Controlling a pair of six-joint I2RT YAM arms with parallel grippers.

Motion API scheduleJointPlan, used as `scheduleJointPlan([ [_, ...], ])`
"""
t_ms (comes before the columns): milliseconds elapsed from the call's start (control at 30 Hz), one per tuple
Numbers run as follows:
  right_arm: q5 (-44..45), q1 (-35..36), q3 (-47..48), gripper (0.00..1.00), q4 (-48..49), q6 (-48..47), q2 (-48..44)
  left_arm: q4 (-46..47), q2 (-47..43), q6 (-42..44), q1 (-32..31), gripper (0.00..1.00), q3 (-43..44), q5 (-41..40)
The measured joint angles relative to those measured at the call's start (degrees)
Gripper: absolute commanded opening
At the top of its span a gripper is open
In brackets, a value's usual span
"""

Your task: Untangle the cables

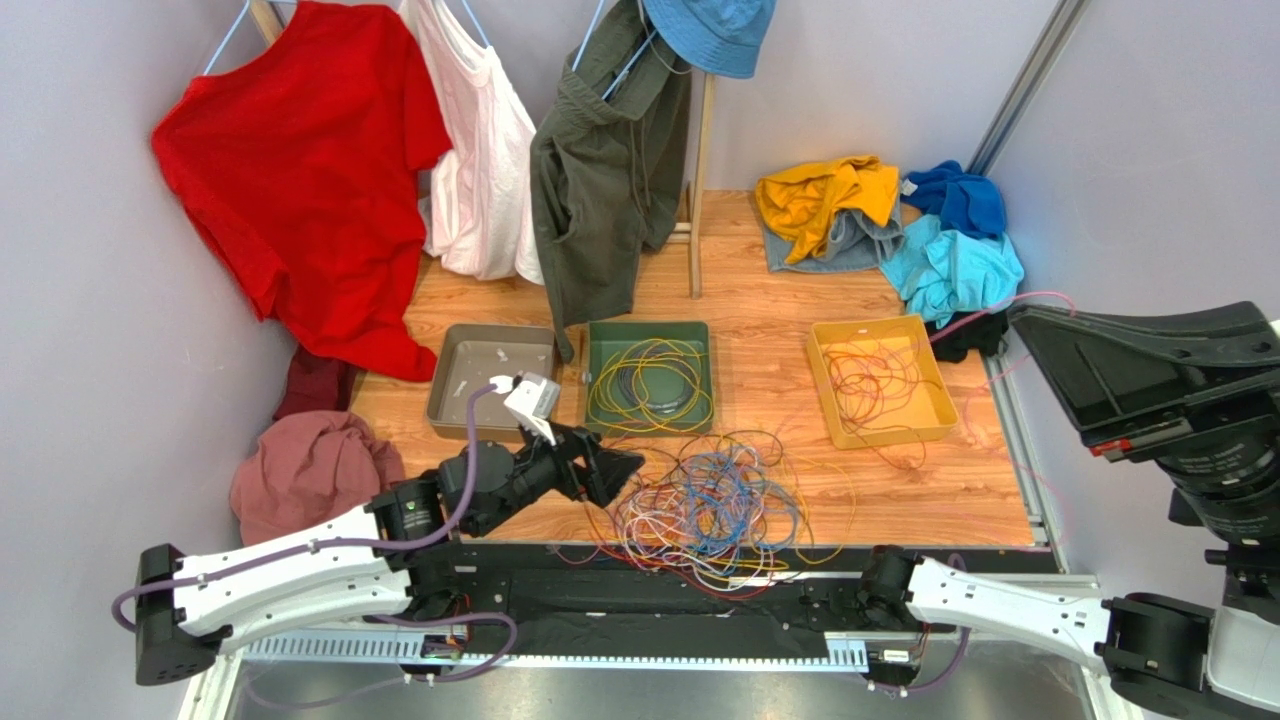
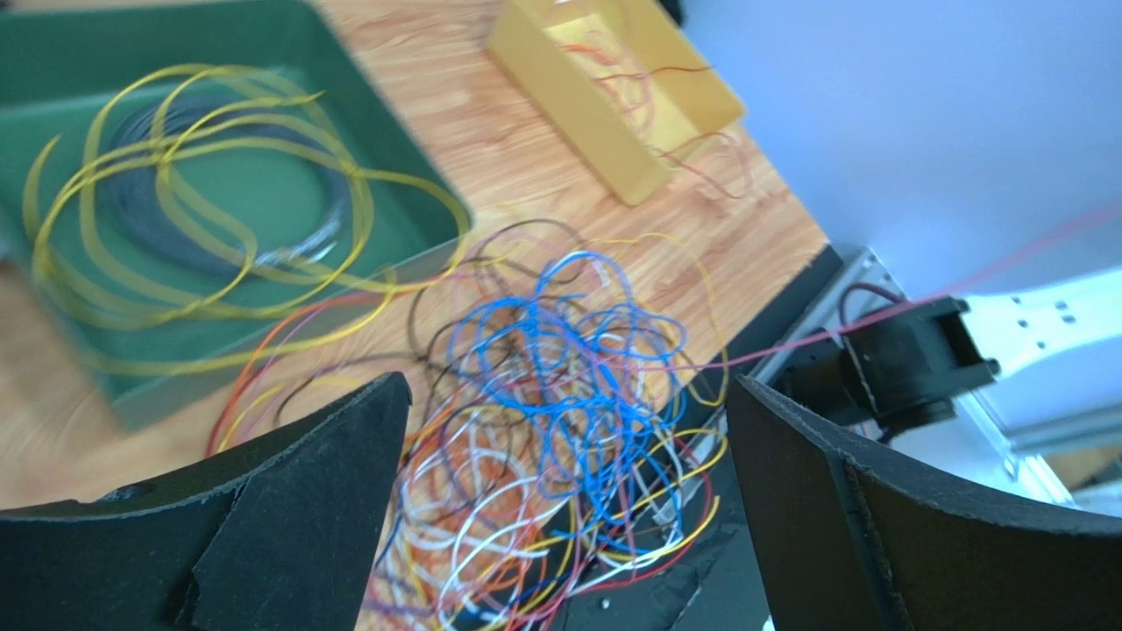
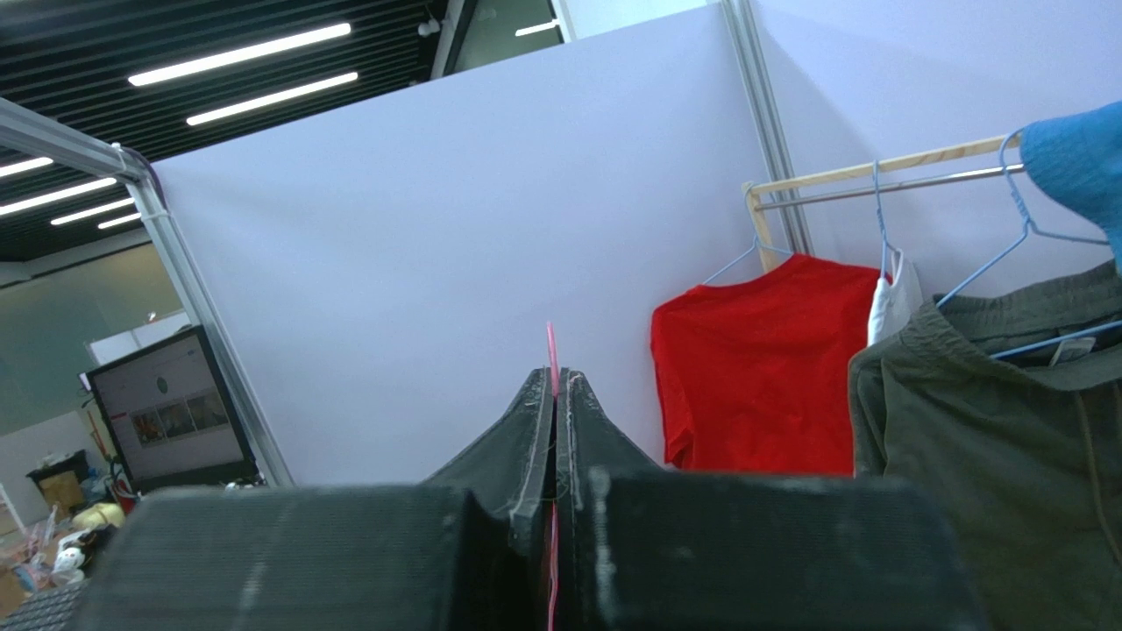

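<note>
Grey tray (image 1: 445,405) at left, contents unclear; green tray (image 1: 646,329) next, coiled yellow and grey loops (image 1: 649,387) inside; yellow tray (image 1: 894,435) rightward, thin red strands (image 1: 872,383) inside. Cables (image 1: 706,510) tangled on the wood before the trays, left gripper (image 2: 569,388) spread wide just beside them. In the right wrist view: right gripper (image 3: 555,395) pinched shut on a pink strand (image 3: 552,352). Hanging clothes (image 1: 301,165) behind

left gripper (image 2: 566,395) spread wide, right gripper (image 3: 555,388) — pinched tight

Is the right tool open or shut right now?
Shut. In the right wrist view the right tool has its jaws pressed together, with a thin pink cable pinched between them.
</note>
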Motion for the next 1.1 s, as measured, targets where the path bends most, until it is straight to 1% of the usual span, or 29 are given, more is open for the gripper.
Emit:
scheduleJointPlan([
  [267,-1.03,0.00,-2.54,0.00,-1.62,1.99,1.92,23.26,8.09,12.87,-0.02,0.99,-0.11,11.19],
  [433,-1.03,0.00,-4.76,0.00,-2.14,2.69,2.08,34.12,11.78,17.99,-0.90,0.99,-0.09,19.34],
  [500,-1.03,0.00,-5.81,0.00,-1.99,2.99,2.08,36.74,14.38,19.47,-1.46,0.99,0.26,21.90],
  [567,-1.09,0.00,-6.75,0.00,-2.12,3.45,2.10,38.69,19.02,20.87,-2.08,0.99,1.92,24.09],
  [700,-1.40,0.00,-7.06,0.00,-2.23,3.98,2.93,40.48,26.18,23.43,-4.42,0.99,3.45,26.10],
  [800,-1.62,0.00,-7.06,0.00,-2.23,4.31,3.48,42.05,30.27,24.94,-5.55,0.99,3.48,26.56],
  [1100,-3.50,0.00,-4.74,0.00,-3.54,5.31,4.76,50.10,42.45,27.82,-5.62,0.98,4.35,25.14],
])
